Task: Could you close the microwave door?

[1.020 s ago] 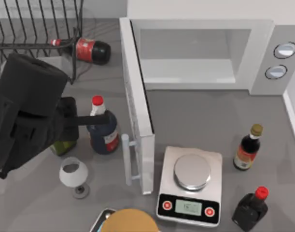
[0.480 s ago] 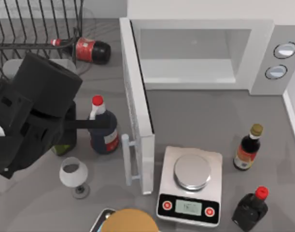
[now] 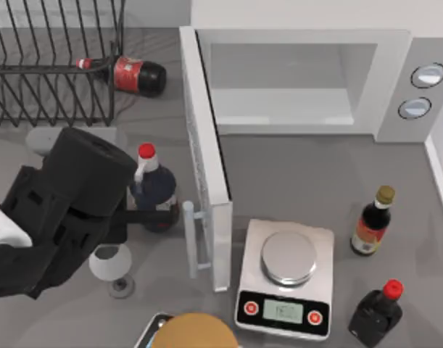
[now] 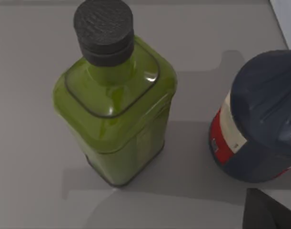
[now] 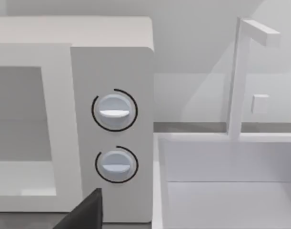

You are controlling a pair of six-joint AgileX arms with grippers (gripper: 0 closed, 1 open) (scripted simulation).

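- You have the left claw (image 3: 167,215) low on the bench (image 3: 301,181), at the outer face of the microwave door (image 3: 206,181); a thin dark finger (image 3: 152,215) reaches from the arm toward the door's white bar handle (image 3: 189,239), and its tip seems to end just short of the bar.
- You cannot tell whether that claw is apart or together: the arm's bulk covers it from above.
- The microwave door stands wide open, edge-on to the top view, swung out from the microwave (image 3: 308,80), whose pale cavity lies beyond the claw on the far side of the door.
- Right beside the claw stands a dark bottle with a red cap (image 3: 154,188); in the left wrist view that bottle (image 4: 259,124) sits just beside a green square bottle with a black cap (image 4: 119,100), both upright.
- A wine glass (image 3: 112,264) stands near the arm.
- A silver kitchen scale (image 3: 286,279) sits past the door's free end.
- The right wrist view faces the microwave's 2 round knobs (image 5: 114,110); a dark part at the frame edge may be the right claw, state unreadable.
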